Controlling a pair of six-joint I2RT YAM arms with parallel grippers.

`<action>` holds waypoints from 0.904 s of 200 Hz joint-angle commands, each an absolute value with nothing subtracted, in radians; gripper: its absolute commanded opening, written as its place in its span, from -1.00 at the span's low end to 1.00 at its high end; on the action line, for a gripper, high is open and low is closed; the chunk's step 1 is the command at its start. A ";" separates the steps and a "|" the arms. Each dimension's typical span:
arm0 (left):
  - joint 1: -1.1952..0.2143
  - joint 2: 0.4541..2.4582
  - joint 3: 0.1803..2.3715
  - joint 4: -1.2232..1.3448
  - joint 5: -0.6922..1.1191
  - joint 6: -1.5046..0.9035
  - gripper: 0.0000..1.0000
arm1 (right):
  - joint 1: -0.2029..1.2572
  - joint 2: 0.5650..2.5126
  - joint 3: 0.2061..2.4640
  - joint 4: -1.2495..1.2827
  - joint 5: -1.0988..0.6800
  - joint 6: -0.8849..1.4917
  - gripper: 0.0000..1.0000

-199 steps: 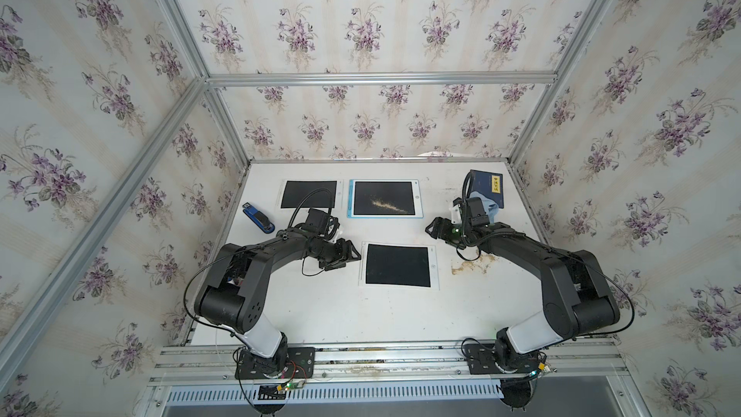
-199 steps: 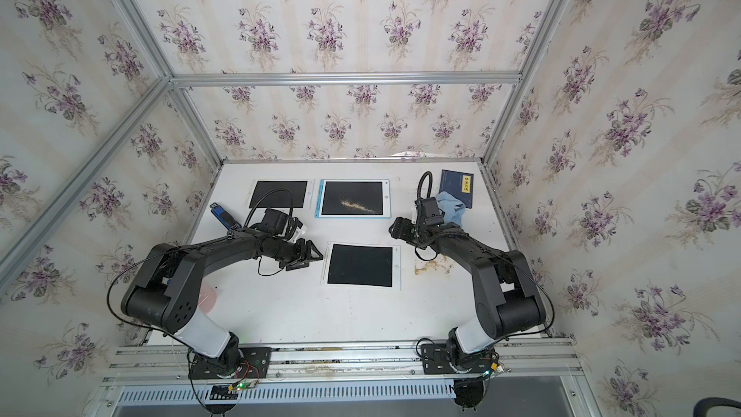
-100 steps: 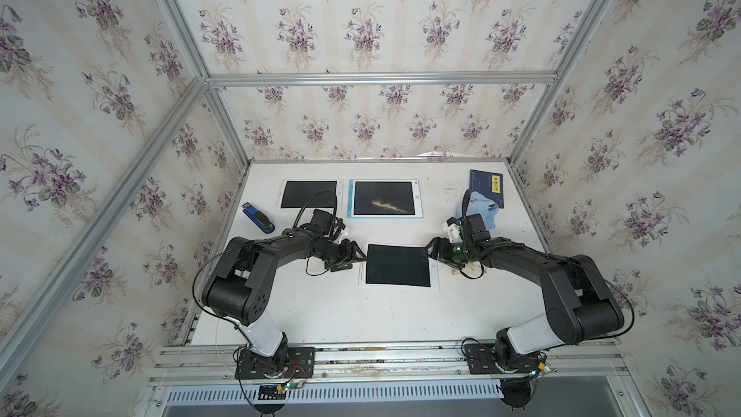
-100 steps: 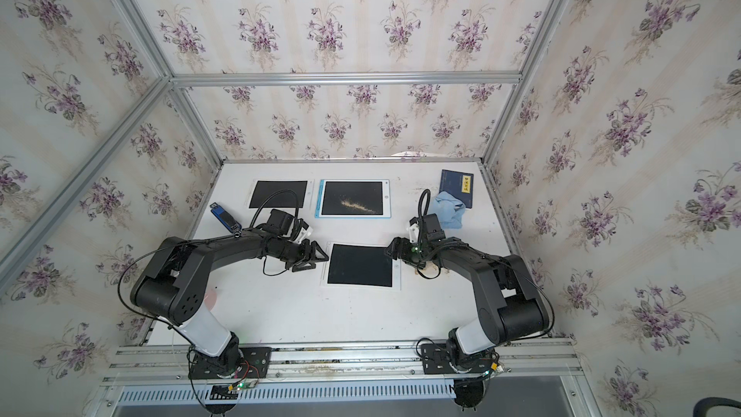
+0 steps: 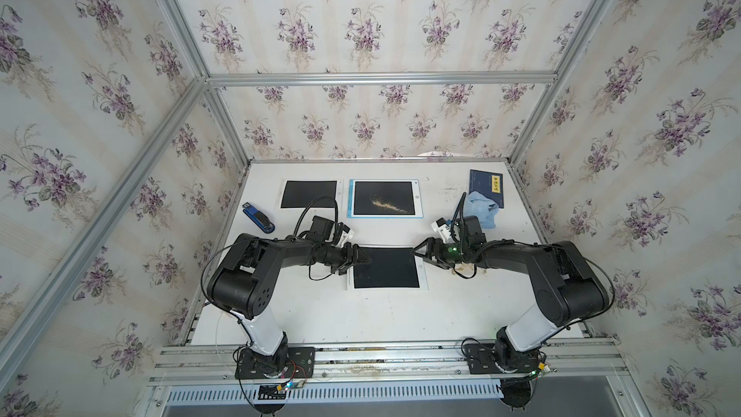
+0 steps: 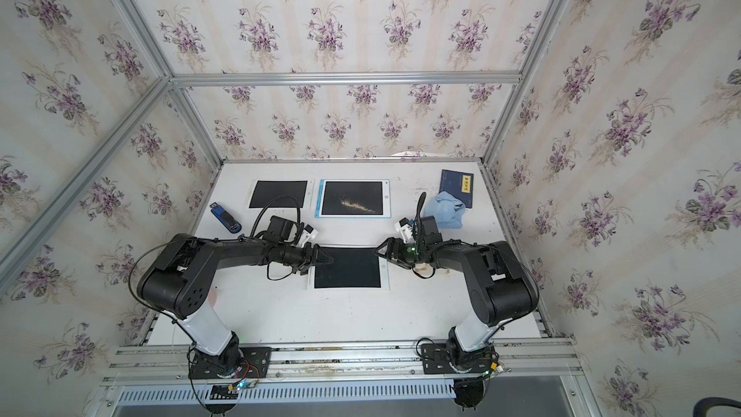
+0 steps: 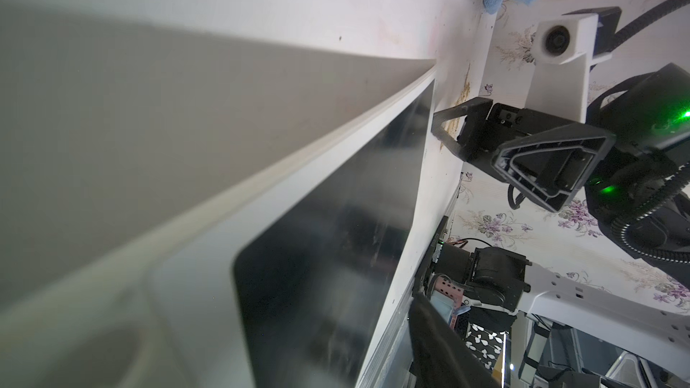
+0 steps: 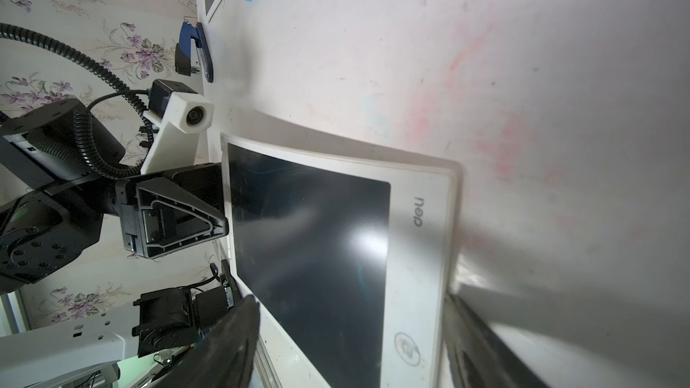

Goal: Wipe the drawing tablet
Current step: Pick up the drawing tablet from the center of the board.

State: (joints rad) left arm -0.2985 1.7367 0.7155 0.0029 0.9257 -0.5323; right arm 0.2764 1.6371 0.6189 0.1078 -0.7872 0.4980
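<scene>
White-framed, the drawing tablet [image 5: 385, 268] is lying mid-frame on the table [image 5: 361, 314], the left gripper [image 5: 365, 260] meeting its left edge with its grip impossible to tell, the right gripper [image 5: 419, 253] gaping wide at its right edge, bare surface spreading below.

Looked bright and even in both top views. Caught a white glare spot on the drawing tablet [image 8: 317, 240]. Looked blurry and shadowed up close in the left wrist view.
</scene>
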 commanded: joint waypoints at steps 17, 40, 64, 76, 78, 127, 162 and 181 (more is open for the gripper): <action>-0.292 1.693 0.710 -0.095 0.817 -0.564 0.23 | 0.278 1.653 0.616 -0.050 -0.669 0.512 0.58; -0.280 1.629 0.685 -0.053 0.838 -0.610 0.27 | 0.276 1.658 0.617 -0.047 -0.656 0.514 0.58; -0.278 1.577 0.661 0.013 0.880 -0.669 0.23 | 0.276 1.667 0.615 -0.040 -0.655 0.517 0.58; -0.278 1.561 0.651 0.052 0.900 -0.701 0.18 | 0.276 1.670 0.615 -0.037 -0.658 0.517 0.58; -0.277 1.561 0.650 0.060 0.904 -0.704 0.17 | 0.276 1.670 0.615 -0.037 -0.658 0.517 0.58; -0.277 1.554 0.631 0.175 0.954 -0.771 -0.21 | 0.276 1.664 0.612 -0.025 -0.683 0.522 0.58; -0.277 1.521 0.626 0.203 0.969 -0.795 -0.51 | 0.276 1.666 0.612 -0.020 -0.684 0.526 0.58; -0.275 1.504 0.630 0.182 0.969 -0.786 -0.61 | 0.275 1.667 0.613 -0.013 -0.686 0.530 0.58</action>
State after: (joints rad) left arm -0.2783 1.5204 0.6254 0.1505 0.9432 -0.7788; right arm 0.2745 1.6501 0.6243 0.1112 -0.7925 0.5213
